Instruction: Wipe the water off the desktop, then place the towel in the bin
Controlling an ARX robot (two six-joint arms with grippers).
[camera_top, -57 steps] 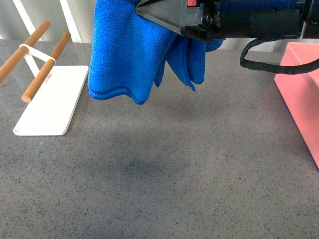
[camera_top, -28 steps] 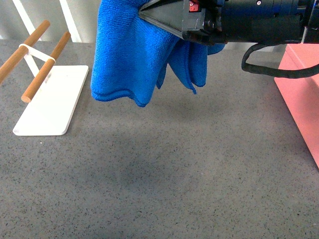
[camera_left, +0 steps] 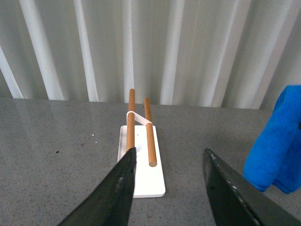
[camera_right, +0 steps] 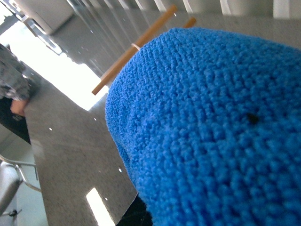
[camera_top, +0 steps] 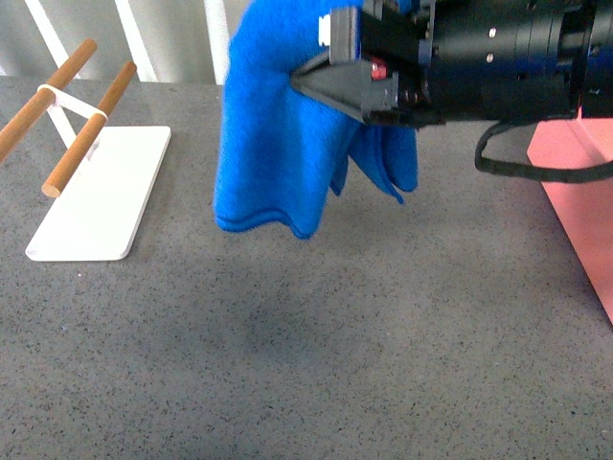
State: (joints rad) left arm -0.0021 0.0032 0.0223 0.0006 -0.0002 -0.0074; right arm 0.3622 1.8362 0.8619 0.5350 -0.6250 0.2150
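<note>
My right gripper (camera_top: 316, 72) pinches the towel (camera_top: 273, 144); I'd lift its hanging hem over the bin (camera_top: 584, 192) rim before releasing. My left gripper (camera_left: 167, 188) gapes idle.

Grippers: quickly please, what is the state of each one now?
Left gripper: open, holding nothing.
Right gripper: closed on the towel, which hangs from it.
</note>
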